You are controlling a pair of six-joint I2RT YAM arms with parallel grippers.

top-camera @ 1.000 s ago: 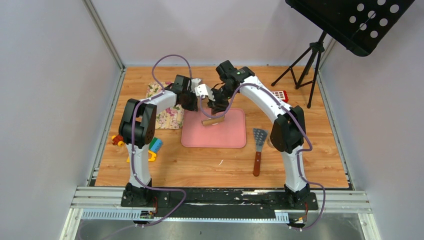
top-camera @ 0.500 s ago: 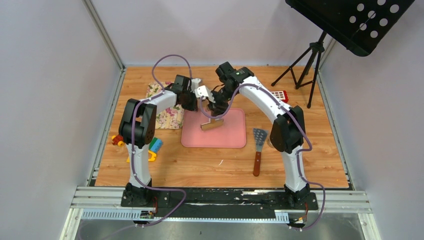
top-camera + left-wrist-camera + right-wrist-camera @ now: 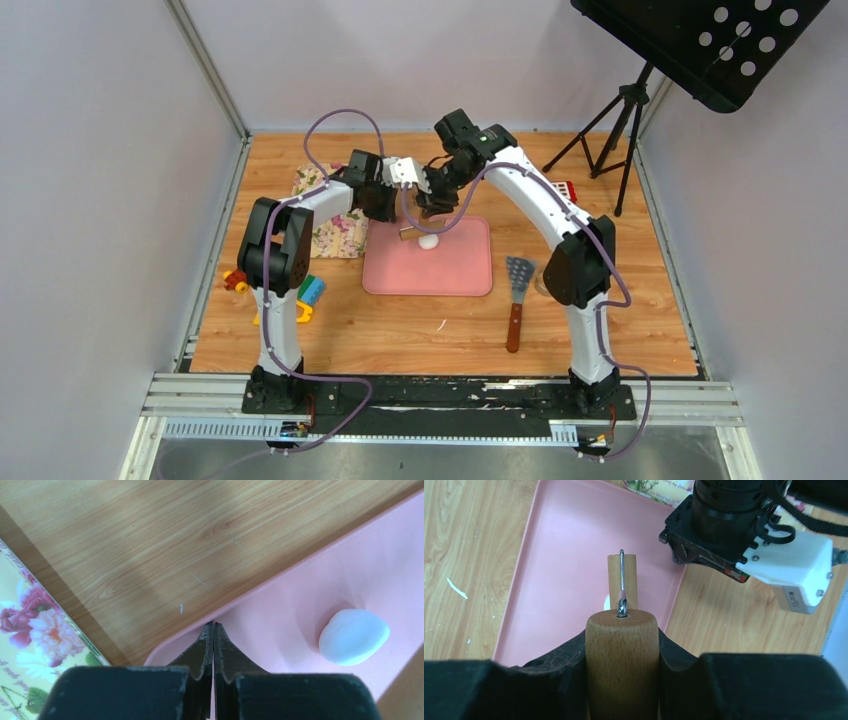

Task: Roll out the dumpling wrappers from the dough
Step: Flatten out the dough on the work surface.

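The dough is a small white lump, slightly flattened, on the pink mat; it also shows in the left wrist view. My right gripper is shut on the wooden handle of a rolling pin, whose roller hangs over the mat just behind the dough. My left gripper is shut with nothing in it, its tips at the mat's back-left corner. The dumpling wrappers are out of view.
A floral cloth lies left of the mat. A spatula lies to the mat's right, and toy bricks sit at the left. A white scrap lies in front of the mat. A tripod stands at the back right.
The right gripper has lifted the rolling pin up and a little back, off the dough, which now lies uncovered. The left gripper has stayed at the mat's corner.
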